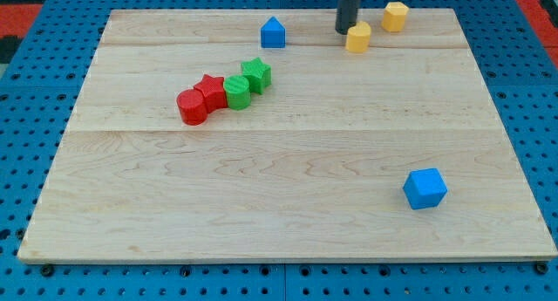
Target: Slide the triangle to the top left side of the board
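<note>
triangle: blue triangle block (273, 32), upper centre of frame, sits alone on the board (288, 205)
my tip (343, 30): bare rod, no jaws to open or close; right of triangle, apart, touching yellow block (358, 38)
handling: probably light, rigid, slides easily; push its right face leftward

Laboratory test bench: a wooden board (288, 161) rests on blue perforated mounting panels (26, 118), with small coloured blocks (225, 90).
</note>
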Available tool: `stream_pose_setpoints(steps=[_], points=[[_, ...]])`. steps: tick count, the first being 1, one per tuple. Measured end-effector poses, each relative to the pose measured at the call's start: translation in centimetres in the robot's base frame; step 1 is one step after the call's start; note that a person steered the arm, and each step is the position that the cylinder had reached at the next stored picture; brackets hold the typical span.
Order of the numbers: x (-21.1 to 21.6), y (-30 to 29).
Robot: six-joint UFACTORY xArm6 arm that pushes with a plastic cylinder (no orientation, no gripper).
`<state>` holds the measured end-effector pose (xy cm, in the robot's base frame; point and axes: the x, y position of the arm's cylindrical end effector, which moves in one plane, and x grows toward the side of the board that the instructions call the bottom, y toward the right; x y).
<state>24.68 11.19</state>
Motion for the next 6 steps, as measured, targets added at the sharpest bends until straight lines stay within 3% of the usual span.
stream_pose_setpoints(steps=[1, 3, 5, 6], points=[[1.3, -1.8], [-3.9, -10.0], [1.0, -8.9], [0.5, -19.5]])
